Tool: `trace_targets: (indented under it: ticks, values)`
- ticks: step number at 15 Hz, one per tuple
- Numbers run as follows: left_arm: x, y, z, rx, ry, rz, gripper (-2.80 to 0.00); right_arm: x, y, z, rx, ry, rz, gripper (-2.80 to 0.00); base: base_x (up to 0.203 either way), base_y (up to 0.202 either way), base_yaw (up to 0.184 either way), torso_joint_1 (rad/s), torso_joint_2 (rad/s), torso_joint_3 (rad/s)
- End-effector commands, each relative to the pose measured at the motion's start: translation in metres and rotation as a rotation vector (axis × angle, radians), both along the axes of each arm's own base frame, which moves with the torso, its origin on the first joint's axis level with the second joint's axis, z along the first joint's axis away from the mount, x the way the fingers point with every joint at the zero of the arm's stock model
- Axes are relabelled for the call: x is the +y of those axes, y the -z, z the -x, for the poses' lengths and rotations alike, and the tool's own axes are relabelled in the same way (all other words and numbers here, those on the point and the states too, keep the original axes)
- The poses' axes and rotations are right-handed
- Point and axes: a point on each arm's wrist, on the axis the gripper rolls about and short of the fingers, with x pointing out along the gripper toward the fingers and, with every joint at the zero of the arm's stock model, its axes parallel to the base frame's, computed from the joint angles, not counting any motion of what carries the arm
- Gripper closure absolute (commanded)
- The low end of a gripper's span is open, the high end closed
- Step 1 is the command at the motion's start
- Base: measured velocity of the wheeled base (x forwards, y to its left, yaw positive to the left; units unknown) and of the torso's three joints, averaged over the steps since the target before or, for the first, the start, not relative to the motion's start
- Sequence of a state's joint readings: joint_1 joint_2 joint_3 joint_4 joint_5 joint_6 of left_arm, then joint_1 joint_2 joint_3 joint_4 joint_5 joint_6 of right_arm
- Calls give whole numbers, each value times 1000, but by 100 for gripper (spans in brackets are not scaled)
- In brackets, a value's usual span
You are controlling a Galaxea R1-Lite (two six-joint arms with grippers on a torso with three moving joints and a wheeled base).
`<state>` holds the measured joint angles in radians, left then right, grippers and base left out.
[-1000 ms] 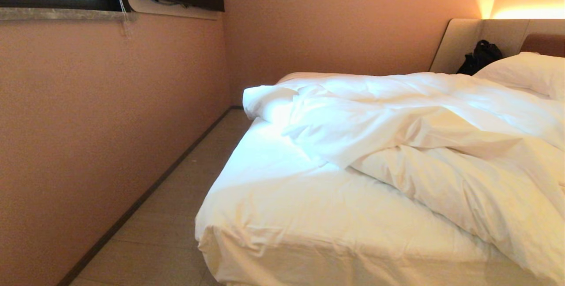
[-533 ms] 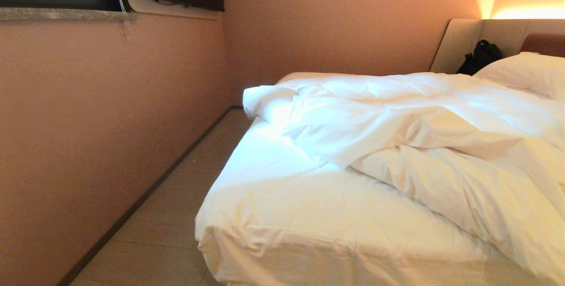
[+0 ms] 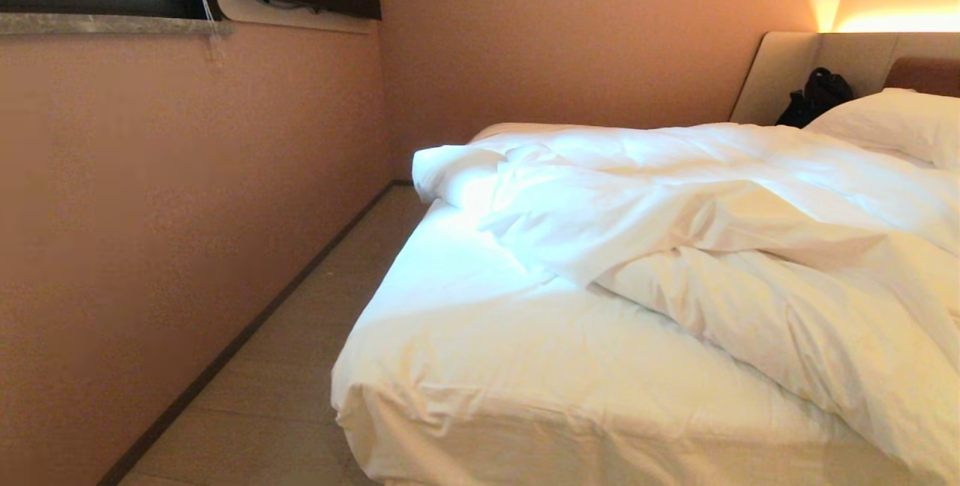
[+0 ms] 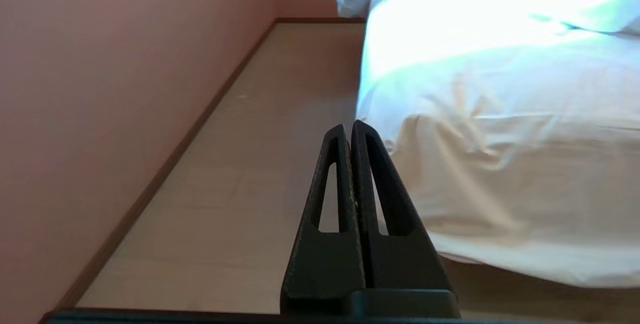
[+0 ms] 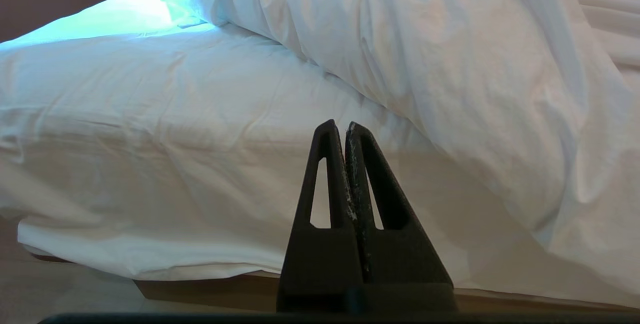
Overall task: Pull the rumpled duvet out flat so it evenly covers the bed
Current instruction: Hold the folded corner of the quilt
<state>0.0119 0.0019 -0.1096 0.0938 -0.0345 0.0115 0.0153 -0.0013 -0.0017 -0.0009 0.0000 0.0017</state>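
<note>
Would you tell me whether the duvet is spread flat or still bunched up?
Bunched up: the duvet lies in thick folds across the bed, leaving its near corner's sheet bare.

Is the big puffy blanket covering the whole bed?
No, the duvet lies bunched up, leaving the near corner of the bed bare.

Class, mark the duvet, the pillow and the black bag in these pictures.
duvet [image 3: 675, 208], head view, on its rumpled middle fold.
pillow [image 3: 892, 122], head view, on its top face near the headboard.
black bag [image 3: 817, 96], head view, on its body beside the pillow.
</note>
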Motion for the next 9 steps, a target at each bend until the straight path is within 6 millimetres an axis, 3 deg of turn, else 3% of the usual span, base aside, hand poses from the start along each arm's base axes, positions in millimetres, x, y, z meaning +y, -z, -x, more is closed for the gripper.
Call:
trace_targets:
  ticks: [1,9]
  values:
    - [0,-13,4,-24,17,0,0,0,0,0,1,0,0,0,0,0,0,0,0,0]
    - [-2,-67,-8,12,88,87,0,0,0,0,1,0,0,0,0,0,0,0,0,0]
